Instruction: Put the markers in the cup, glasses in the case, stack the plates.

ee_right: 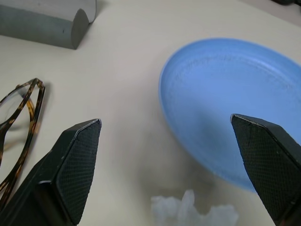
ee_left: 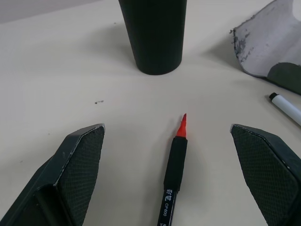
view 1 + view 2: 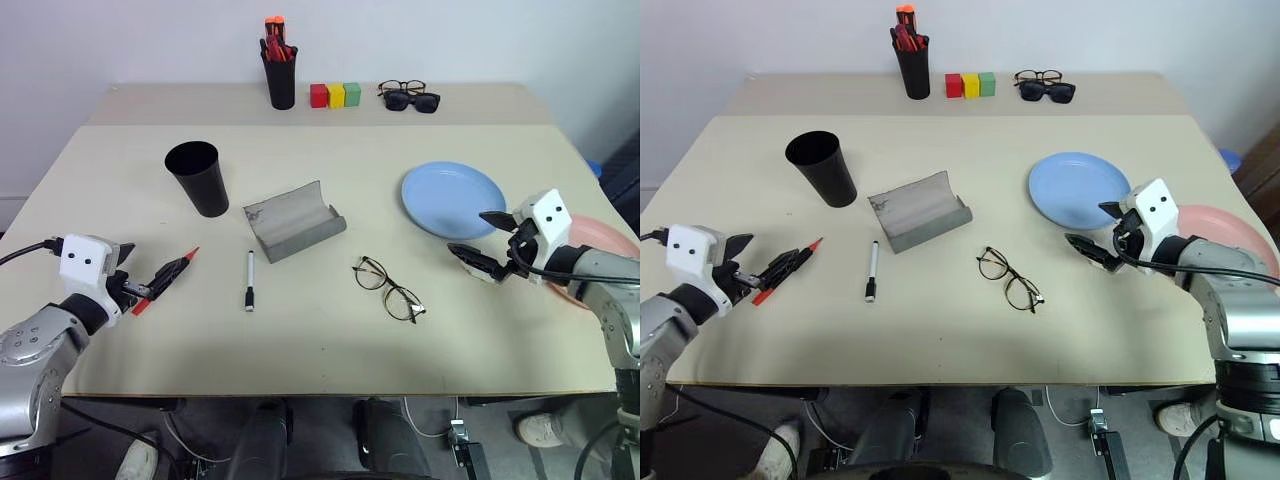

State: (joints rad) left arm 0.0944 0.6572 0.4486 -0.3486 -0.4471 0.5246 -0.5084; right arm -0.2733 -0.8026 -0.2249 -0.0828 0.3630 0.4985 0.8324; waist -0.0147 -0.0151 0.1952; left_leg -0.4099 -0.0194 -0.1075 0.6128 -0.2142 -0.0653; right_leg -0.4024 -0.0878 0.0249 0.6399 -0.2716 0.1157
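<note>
The red marker (image 3: 165, 280) lies on the table between the spread fingers of my left gripper (image 3: 128, 272), which is open; its red tip (image 2: 183, 125) points toward the black cup (image 3: 198, 178). To its right lies the white marker (image 3: 250, 279), in front of the open grey case (image 3: 293, 221). The wire-frame glasses (image 3: 388, 288) rest mid-table. My right gripper (image 3: 478, 238) is open and empty, hovering just off the near edge of the blue plate (image 3: 453, 198). The pink plate (image 3: 600, 255) sits behind that arm, partly hidden.
On the far strip of the table stand a black pen pot with red-orange pens (image 3: 280, 70), three coloured blocks (image 3: 335, 95), and black sunglasses with a pair of spectacles (image 3: 410, 97). The table's front edge (image 3: 330, 385) runs nearer to me than both grippers.
</note>
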